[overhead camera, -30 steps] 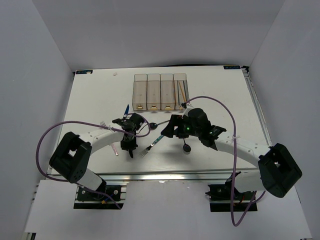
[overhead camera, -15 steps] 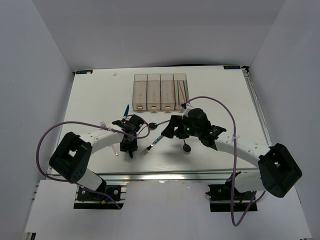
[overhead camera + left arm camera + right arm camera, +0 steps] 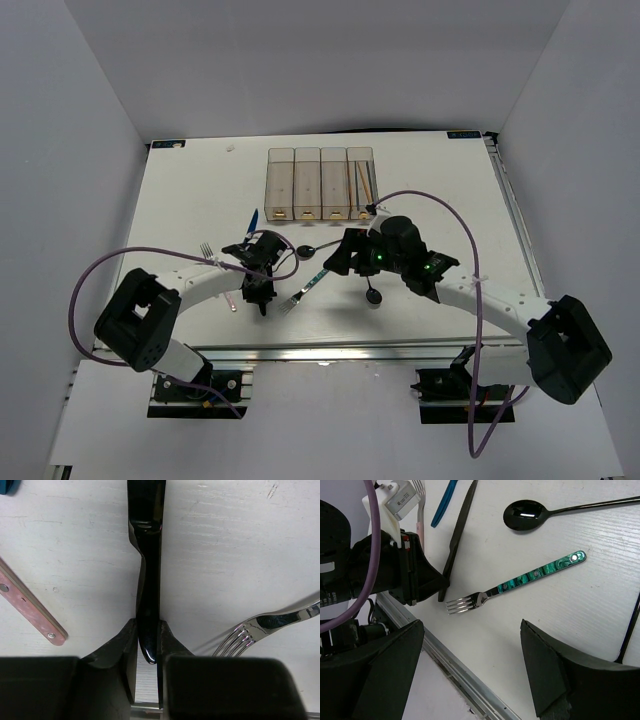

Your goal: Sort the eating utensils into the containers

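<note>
Left gripper (image 3: 148,645): pinching the near end of the black knife (image 3: 149,555), a finger pressed to each side.
Black knife: flat on the table (image 3: 450,200); its far end is cut off at the top of the left wrist view.
Right gripper (image 3: 470,630): spread wide, holding nothing, above the teal fork (image 3: 520,582).
Teal fork: flat on the table, its tines near the knife's pinched end but apart from it.
Pink handle (image 3: 27,605): only one end shows.
Black spoon (image 3: 525,515): beyond the fork, stem cut off.
Bins (image 3: 320,185): far side of the table; chopsticks (image 3: 366,180) in the rightmost, the others' contents are unclear.
</note>
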Action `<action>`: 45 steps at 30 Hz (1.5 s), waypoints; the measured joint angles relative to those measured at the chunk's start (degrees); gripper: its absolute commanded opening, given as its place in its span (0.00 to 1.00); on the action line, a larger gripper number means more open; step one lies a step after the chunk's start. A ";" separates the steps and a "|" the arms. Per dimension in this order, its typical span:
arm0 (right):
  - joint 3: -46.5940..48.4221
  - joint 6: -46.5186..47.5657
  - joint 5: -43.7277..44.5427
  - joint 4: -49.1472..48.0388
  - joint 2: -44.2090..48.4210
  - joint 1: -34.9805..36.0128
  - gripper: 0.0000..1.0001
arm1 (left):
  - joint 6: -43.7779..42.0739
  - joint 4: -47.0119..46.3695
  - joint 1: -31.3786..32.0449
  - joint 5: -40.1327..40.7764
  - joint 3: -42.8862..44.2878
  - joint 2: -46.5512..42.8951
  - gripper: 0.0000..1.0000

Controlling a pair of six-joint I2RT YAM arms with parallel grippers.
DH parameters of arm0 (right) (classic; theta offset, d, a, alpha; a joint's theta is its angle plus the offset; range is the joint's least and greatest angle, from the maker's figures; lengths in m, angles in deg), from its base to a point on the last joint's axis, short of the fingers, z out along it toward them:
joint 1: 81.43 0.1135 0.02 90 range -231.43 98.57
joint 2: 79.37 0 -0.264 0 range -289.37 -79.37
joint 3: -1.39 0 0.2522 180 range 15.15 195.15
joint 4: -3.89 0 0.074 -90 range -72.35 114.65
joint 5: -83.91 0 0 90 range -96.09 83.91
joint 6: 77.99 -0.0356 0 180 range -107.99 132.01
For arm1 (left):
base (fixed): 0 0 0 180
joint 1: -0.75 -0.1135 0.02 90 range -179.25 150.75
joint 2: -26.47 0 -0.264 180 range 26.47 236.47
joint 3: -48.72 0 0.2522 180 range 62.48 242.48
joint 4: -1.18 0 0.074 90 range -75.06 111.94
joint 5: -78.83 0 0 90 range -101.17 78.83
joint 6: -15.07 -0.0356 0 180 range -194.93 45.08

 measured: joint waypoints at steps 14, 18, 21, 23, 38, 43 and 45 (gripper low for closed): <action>0.00 0.37 -3.28 -3.26 -3.02 0.00 0.82 | -0.98 -2.16 0.02 -0.48 -0.72 -1.46 0.00; 0.00 -0.42 -4.59 -5.11 -8.17 0.00 0.82 | -1.16 -1.62 0.07 -0.48 -0.52 -1.51 0.00; 0.09 -1.27 -5.44 -6.97 -12.17 0.07 0.81 | -1.18 -1.18 0.33 -0.57 -0.42 -1.53 0.00; 0.92 -2.14 -6.08 -7.87 -15.28 0.33 0.80 | -1.14 -0.98 0.44 -0.66 -0.42 -1.64 0.00; 7.69 -4.85 -6.58 -12.00 -24.57 4.24 0.80 | -1.01 1.99 0.83 -0.81 0.13 -4.28 0.00; 10.84 -5.64 -7.76 -12.96 -28.70 5.31 0.80 | -0.83 1.97 0.90 -0.81 0.26 -5.03 0.00; 12.07 -6.47 -8.26 -13.46 -30.80 5.92 0.79 | -0.81 2.10 1.01 -0.81 0.35 -5.05 0.00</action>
